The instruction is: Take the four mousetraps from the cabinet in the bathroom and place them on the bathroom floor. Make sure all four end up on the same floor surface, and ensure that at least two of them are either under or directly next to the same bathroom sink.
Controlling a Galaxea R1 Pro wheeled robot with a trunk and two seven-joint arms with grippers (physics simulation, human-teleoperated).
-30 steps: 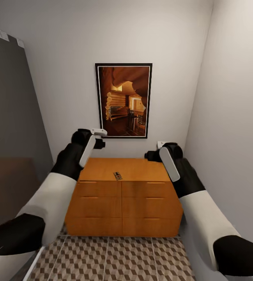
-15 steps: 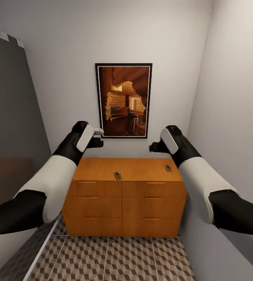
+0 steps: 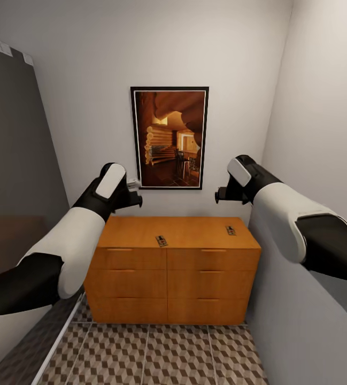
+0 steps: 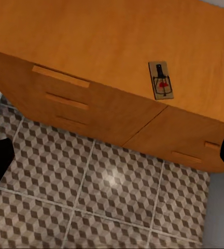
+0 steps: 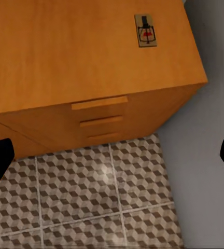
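Up at chest height, the left gripper (image 3: pixel 136 193) and the right gripper (image 3: pixel 220 195) both hang above the cabinet (image 3: pixel 173 267), each with its fingers spread wide apart and holding nothing; in the wrist views the dark fingertips sit at the far sides of the frame. Both forearms angle inward from the shoulders, elbows out, wrists bent downward toward the cabinet top. One mousetrap (image 3: pixel 161 240) lies flat near the front edge at the middle of the top, and a second mousetrap (image 3: pixel 230 230) lies near the right end, close to the side edge. A grey wall (image 3: pixel 323 133) hugs the cabinet's right side. Patterned bathroom floor (image 3: pixel 178 355) lies open before the drawers.
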